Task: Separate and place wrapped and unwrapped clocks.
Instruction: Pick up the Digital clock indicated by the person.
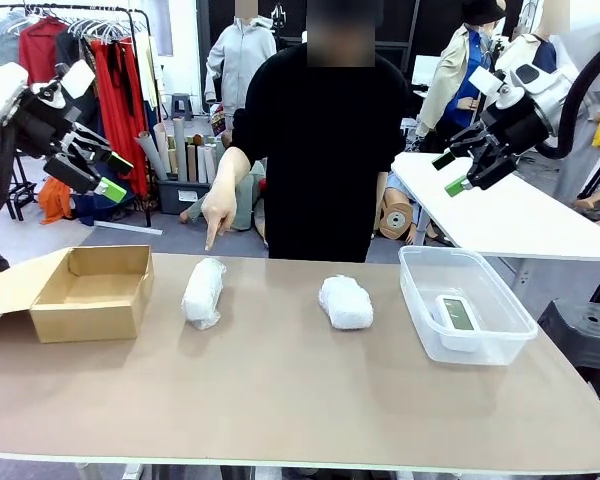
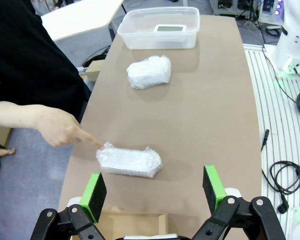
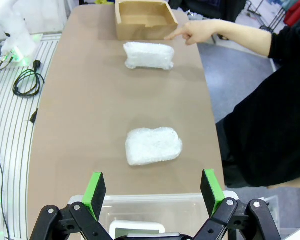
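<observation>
1. Brown desk (image 1: 280, 400), read from the front view with the person at 12 o'clock: an open brown cardboard box (image 1: 90, 290) sits at 9 o'clock and a clear plastic tub (image 1: 413, 290) at 3 o'clock.
2. A long crinkly white wrapped bundle (image 1: 203, 292) lies at about 10 o'clock from the desk's centre, near the box. A squatter white wrapped bundle (image 1: 345, 302) lies at about 1 o'clock, between the long one and the tub. The bare white digital clock with a grey screen (image 1: 458, 314) lies flat inside the tub.
3. The person's hand (image 1: 218, 212) points its forefinger down at the 12 o'clock end of the long bundle. Whether the fingertip touches the wrapping I cannot tell.
4. The left gripper (image 1: 115, 175) hangs high over the 9 o'clock side, its jaws spread wide with nothing between them. The right gripper (image 1: 450, 172) hangs high over the 3 o'clock side, equally wide and empty.
5. The step in hand is probably the left arm fetching the pointed-at bundle for the box, since the unwrapped clock already sits in the tub.
6. To do it well, let the hand draw clear first. The left wrist view shows the bundle lying lengthwise along the line between the pads, so turning the wrist to span its narrow width should give a surer hold.
7. Descend over the bundle's middle and close gently but low. The wrapping looks soft and slippery, and a shallow pinch may catch film alone.
</observation>
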Robot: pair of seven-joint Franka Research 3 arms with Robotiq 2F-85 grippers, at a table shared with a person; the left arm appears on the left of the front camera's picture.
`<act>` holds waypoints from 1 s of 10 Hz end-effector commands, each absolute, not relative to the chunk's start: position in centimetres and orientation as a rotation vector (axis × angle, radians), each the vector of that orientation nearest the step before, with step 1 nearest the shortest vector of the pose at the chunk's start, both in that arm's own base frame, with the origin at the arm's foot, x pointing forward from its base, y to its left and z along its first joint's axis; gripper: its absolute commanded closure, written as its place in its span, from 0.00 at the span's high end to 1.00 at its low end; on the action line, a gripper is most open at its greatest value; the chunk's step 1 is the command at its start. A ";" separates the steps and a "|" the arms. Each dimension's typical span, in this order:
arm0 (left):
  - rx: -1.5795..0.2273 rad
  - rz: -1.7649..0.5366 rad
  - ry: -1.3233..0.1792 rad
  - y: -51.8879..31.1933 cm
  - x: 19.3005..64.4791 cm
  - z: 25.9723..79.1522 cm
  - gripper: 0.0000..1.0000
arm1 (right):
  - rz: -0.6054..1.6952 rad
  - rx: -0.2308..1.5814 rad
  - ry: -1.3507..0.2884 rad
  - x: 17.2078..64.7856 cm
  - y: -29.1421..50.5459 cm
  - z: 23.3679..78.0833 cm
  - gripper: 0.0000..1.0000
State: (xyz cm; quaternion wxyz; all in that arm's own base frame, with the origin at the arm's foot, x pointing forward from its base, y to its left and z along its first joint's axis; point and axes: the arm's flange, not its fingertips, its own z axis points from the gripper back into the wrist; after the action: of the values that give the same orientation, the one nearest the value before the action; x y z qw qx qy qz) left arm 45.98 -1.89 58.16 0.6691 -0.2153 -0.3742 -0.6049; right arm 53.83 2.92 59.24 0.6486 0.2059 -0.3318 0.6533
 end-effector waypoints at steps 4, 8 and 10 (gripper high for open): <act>-0.494 -1.365 -0.848 -1.8 46.0 58.2 1.00 | 1.486 0.469 -0.754 53.8 2.9 59.3 1.00; -0.451 -1.347 -0.784 -2.4 45.7 58.9 1.00 | 1.486 0.469 -0.754 53.8 2.9 59.3 1.00; -0.420 -1.282 -0.730 -4.4 44.8 60.3 1.00 | 1.486 0.469 -0.754 53.8 2.9 59.3 1.00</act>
State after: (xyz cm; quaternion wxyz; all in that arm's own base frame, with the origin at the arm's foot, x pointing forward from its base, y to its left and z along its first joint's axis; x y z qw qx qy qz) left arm 45.63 -3.19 59.19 0.6992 -0.1997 -0.3447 -0.5936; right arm 53.83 2.92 59.23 0.6486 0.2060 -0.3318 0.6533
